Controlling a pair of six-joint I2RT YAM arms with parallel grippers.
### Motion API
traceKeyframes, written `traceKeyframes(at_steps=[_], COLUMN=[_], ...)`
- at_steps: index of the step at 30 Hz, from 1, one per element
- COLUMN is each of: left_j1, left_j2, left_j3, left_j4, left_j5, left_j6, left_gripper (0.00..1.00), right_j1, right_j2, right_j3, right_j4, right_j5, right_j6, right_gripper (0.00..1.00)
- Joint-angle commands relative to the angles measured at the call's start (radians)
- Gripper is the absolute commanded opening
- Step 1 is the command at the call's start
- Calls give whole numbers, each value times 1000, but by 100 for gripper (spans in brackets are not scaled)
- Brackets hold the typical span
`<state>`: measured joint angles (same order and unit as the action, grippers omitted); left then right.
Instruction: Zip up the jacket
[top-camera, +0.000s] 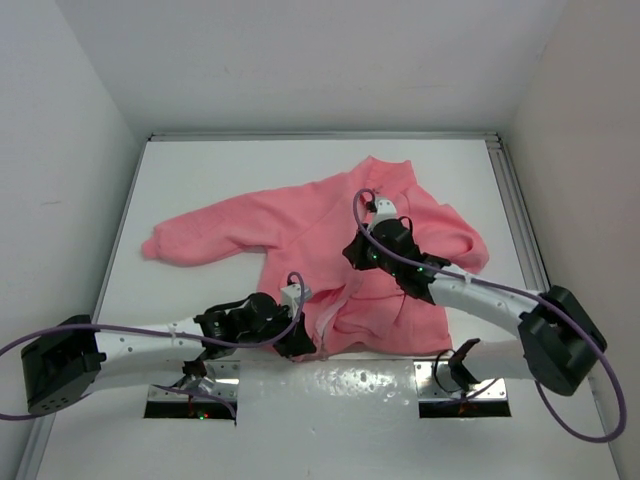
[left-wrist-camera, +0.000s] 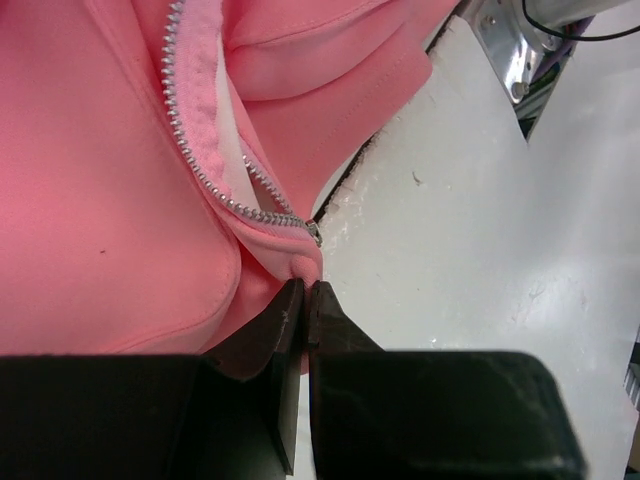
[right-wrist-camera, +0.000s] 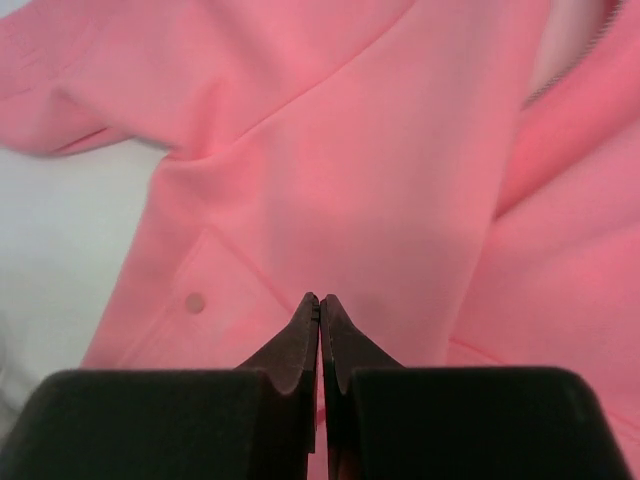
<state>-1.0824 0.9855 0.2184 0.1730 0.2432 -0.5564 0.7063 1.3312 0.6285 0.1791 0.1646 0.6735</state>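
Observation:
The salmon-pink jacket (top-camera: 300, 225) lies spread on the white table, collar at the far side, front open. Its zipper (left-wrist-camera: 200, 170) runs unzipped down to the small metal pull (left-wrist-camera: 313, 232) at the bottom hem. My left gripper (top-camera: 298, 342) (left-wrist-camera: 304, 290) is shut on the hem just below the pull. My right gripper (top-camera: 358, 255) (right-wrist-camera: 320, 300) is shut and sits over the jacket's (right-wrist-camera: 350, 150) left front panel, near the pocket snap (right-wrist-camera: 196, 302). Nothing shows between its tips.
White walls enclose the table on three sides. A metal rail (top-camera: 515, 200) runs along the right edge. Metal base plates (top-camera: 190, 398) (top-camera: 462, 395) sit at the near edge. The right arm's bracket (left-wrist-camera: 510, 50) shows in the left wrist view.

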Motion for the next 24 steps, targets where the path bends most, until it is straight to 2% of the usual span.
traceKeyframes(at_steps=[1,3,5,7,10,12,14,16,17,19,20,22,24], left_j1=[-14,-13,-11,-8,-8,-7,-5,13,28,56,71,160,268], left_j2=[-19,-18,4,22,38,25,-16,-47,-57,-79,-70,-38,5], left_j3=[39,38,67,88,98,130,150,170,185,219,225,222,197], left_j4=[-26,-26,-55,-79,-81,-114,-135,-150,-171,-240,-283,-314,-328], left_j5=[-25,-53,-126,-154,-222,-302,-367,-461,-484,-594,-648,-633,-552], left_j6=[0,-5,-13,-11,-39,-62,-83,-91,-99,-118,-147,-168,-175], left_gripper=[0,0,0,0,27,48,60,64,65,63,60,55,54], right_j1=[2,19,77,108,125,125,125,125,124,125,127,128,150], right_j2=[-139,-216,-301,-334,-366,-377,-362,-351,-356,-365,-375,-383,-394], right_j3=[-69,-183,-254,-276,-315,-332,-323,-311,-316,-338,-339,-337,-343], right_j4=[29,77,82,25,-18,-23,-42,-75,-72,-29,-27,-36,-21], right_j5=[-222,-363,-436,-425,-315,-228,-170,-145,-148,-166,-200,-278,-325], right_j6=[18,59,64,54,35,46,52,58,64,77,81,97,104], right_gripper=[0,0,0,0,0,7,14,19,26,32,29,4,0])
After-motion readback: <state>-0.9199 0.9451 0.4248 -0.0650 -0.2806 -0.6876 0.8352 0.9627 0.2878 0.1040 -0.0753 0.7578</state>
